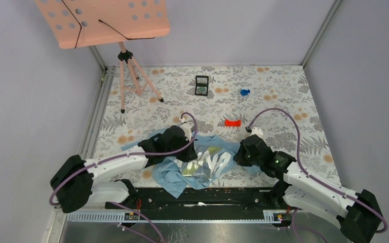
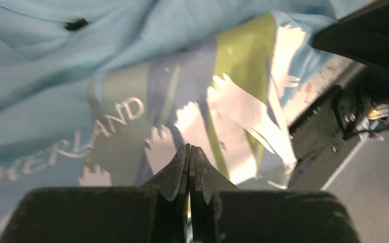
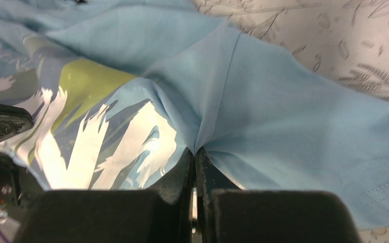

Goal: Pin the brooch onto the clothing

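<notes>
Currently I'm seeing shirt (image 1: 172, 174) lying crumpled at near table edge, between both arms. Left gripper (image 2: 190, 150) pointing at printed chest, fingers pressed together; I'm not making out whether any cloth is caught between them. Right gripper (image 3: 196, 153) pinching fold of shirt, fabric puckering into closed tips. Brooch (image 1: 201, 90) sitting in black case (image 1: 201, 79) at far side of table, well apart from shirt, left of blue trinket (image 1: 244, 92).
</notes>
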### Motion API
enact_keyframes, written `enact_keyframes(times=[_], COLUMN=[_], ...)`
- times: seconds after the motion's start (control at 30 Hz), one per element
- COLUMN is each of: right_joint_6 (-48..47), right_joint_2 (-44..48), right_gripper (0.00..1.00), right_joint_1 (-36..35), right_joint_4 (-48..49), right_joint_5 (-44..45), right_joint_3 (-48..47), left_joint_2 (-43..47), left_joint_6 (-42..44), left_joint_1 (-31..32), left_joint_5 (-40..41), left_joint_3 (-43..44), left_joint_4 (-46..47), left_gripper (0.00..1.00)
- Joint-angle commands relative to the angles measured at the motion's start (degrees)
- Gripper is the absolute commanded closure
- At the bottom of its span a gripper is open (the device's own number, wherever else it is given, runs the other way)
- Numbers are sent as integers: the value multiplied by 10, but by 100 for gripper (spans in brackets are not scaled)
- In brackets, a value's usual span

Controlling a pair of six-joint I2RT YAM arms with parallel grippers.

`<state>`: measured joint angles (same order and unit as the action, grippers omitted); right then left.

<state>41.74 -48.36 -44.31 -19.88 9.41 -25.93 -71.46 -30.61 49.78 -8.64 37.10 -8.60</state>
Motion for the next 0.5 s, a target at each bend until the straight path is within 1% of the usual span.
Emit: enact_keyframes(times=[0.0,0.2,0.27,0.3,0.33,0.37,0.4,0.47], right_joint_6=[41,89,94,94,92,87,81,70], right_joint_2=[41,76,84,89,93,98,102,110], right_gripper=[100,100,100,99,96,89,78,61], right_joint_1=[-28,-66,-69,-70,-70,-71,-70,-70], right_joint_4=[-83,-157,-176,-187,-196,-207,-221,-243], right_joint_5=[-56,-111,-121,-124,-126,-124,-114,-89], right_joint_3=[3,44,47,45,38,28,12,-24], left_joint_2=[60,92,102,110,121,134,146,171], left_joint_6=[-34,-82,-84,-79,-70,-57,-47,-27], left_joint_1=[42,106,112,112,112,112,111,105], left_joint_5=[-10,25,37,43,52,67,82,122], left_joint_3=[-37,-73,-65,-57,-45,-26,-8,34], left_joint_4=[-2,-84,-112,-127,-141,-156,-172,-189], left_gripper=[99,97,94,91,84,77,67,46])
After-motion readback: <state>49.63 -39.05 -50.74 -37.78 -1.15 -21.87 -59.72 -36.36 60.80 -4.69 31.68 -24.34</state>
